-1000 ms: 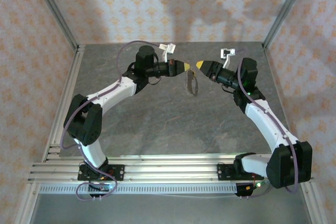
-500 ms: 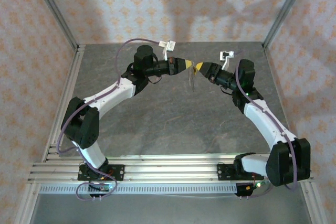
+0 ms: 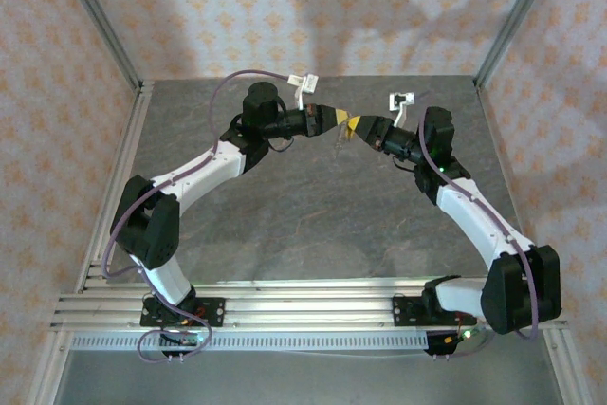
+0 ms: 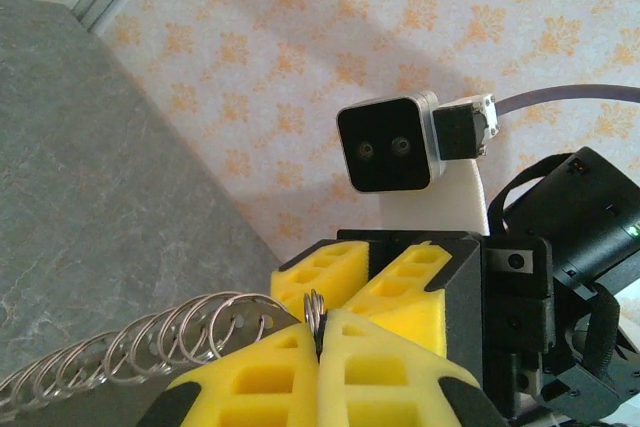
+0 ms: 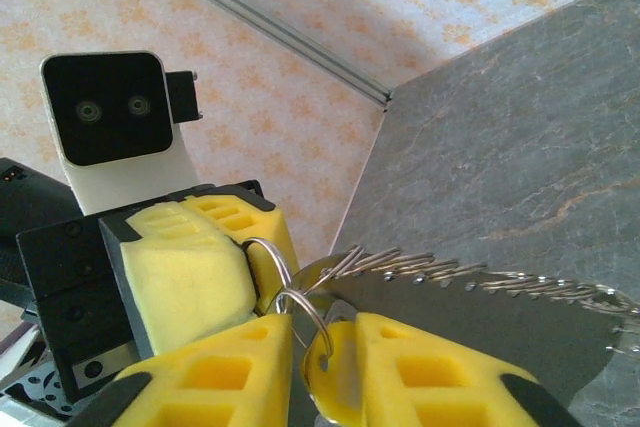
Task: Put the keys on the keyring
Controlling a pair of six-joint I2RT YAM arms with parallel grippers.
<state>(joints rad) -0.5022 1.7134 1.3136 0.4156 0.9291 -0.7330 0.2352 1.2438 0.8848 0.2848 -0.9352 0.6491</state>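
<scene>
Clamped together, the left fingers (image 4: 250,377) are shut on a loop of the keyring (image 4: 315,305). The loop is held edge-up at their tips, raised above the far middle of the counter (image 3: 313,225). From that loop a chain (image 4: 150,347) of wire coils is trailed off toward 8 o'clock in the left wrist view.

The right fingers (image 5: 420,377) are brought tip to tip with them. Seen from above, they lie at 3 o'clock from the left fingers, just beside them. A narrow gap is left between the right fingers. In it a turn of ring wire and a small tan piece, taken to be the key (image 5: 335,397), can be seen. Whether that piece is pinched or only lodged there cannot be told.

The coming move is judged to turn on one relation. The key sits at 3 o'clock from the held loop, touching or all but touching it. Its long axis cannot be read surely, though it seems to hang down from the right fingertips toward 6 o'clock, not at the loop. The right arm is the nearer to the key, so the threading would be expected from that side, with the loop steadied by the left.
</scene>
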